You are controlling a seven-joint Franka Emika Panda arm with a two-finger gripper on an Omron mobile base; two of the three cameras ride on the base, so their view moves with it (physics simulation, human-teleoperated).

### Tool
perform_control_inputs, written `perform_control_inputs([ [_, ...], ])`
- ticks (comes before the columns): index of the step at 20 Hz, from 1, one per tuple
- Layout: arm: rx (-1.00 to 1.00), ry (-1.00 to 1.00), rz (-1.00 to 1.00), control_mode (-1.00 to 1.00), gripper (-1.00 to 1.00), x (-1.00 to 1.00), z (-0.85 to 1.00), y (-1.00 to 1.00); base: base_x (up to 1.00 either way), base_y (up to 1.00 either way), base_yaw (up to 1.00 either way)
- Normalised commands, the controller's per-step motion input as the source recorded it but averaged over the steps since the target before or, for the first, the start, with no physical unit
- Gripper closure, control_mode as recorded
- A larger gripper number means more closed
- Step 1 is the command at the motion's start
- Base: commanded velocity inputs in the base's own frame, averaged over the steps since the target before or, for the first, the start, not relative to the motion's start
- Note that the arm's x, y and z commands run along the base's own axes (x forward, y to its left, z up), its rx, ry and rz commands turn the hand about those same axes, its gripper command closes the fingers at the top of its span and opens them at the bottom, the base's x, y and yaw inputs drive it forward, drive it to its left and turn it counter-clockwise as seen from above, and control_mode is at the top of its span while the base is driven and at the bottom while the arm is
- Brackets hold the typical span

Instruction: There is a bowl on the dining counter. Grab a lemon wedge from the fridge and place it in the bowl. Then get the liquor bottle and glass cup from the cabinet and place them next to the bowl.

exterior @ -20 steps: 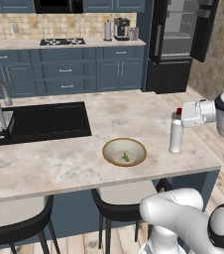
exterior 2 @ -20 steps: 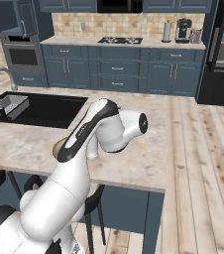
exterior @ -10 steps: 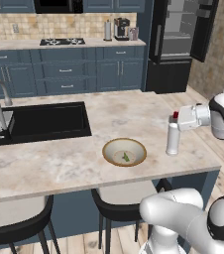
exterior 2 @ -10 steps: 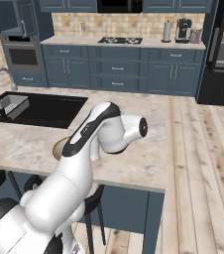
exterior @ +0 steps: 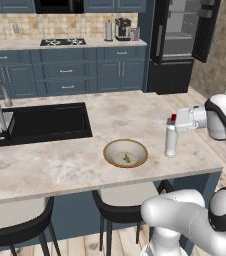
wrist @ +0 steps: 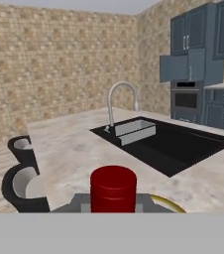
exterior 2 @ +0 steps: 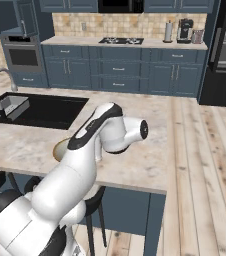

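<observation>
Wedge (exterior: pixel 127 159) sits in the bowl (exterior: pixel 111 152) — bottle (exterior: pixel 171 142) is held right of it above the table (exterior: pixel 60 165), fingers seemingly grasping its neck; cup not there yet.

No readable text, brand, no. or sign was visible anywhere. The bottle (exterior: pixel 171 139) w/ the red cap (wrist: pixel 113 188) showed a plain white body, no label legible, and the bowl (exterior: pixel 125 153) carried no markings. Appliances at the back, i.e. the coffee maker (exterior: pixel 122 29), fridge (exterior: pixel 180 35) and oven (exterior 2: pixel 23 56), were too small/blurred to show any lettering.
</observation>
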Motion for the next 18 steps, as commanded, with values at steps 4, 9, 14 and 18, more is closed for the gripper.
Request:
perform_control_inputs([
  [4,0.0,0.0,0.0,-1.0,1.0,0.2,-0.15,0.0,0.0,0.0,0.0],
  [9,0.0,0.0,0.0,-1.0,1.0,0.22,-0.14,0.0,0.0,0.0,0.0],
  [14,0.0,0.0,0.0,-1.0,1.0,0.22,-0.16,0.0,0.0,0.0,0.0],
  [18,0.0,0.0,0.0,-1.0,1.0,0.2,-0.2,0.0,0.0,0.0,0.0],
])
